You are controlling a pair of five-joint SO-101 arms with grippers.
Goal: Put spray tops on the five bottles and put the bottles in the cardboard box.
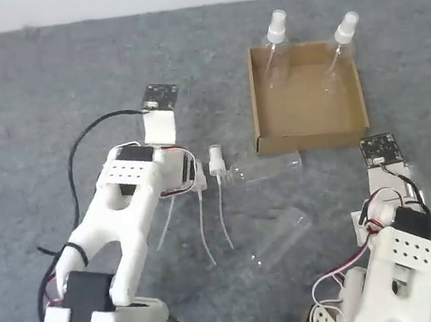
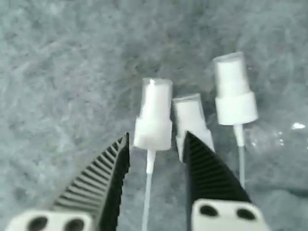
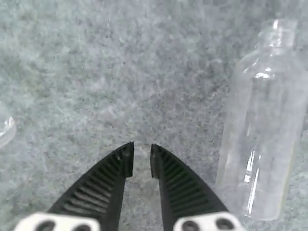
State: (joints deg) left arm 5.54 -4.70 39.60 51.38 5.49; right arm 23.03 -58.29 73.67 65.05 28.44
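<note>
Three white spray tops lie side by side on the grey carpet. My left gripper [image 2: 155, 136] is open around the shaft of one spray top [image 2: 153, 115], with a second [image 2: 190, 115] and a third [image 2: 234, 91] beside it. In the high view the left gripper [image 1: 195, 178] sits at these tops, next to a clear bottle [image 1: 268, 167] lying on its side. Another clear bottle [image 1: 281, 236] lies nearer the arms. My right gripper [image 3: 141, 147] hovers over bare carpet, all but shut and holding nothing, beside an uncapped clear bottle [image 3: 262, 125].
The cardboard box [image 1: 311, 134] stands at the back right. Two bottles with spray tops [image 1: 274, 30] [image 1: 344, 33] stand at its far side. The right arm [image 1: 399, 256] is near the front right. Grey carpet stretches open at the far left.
</note>
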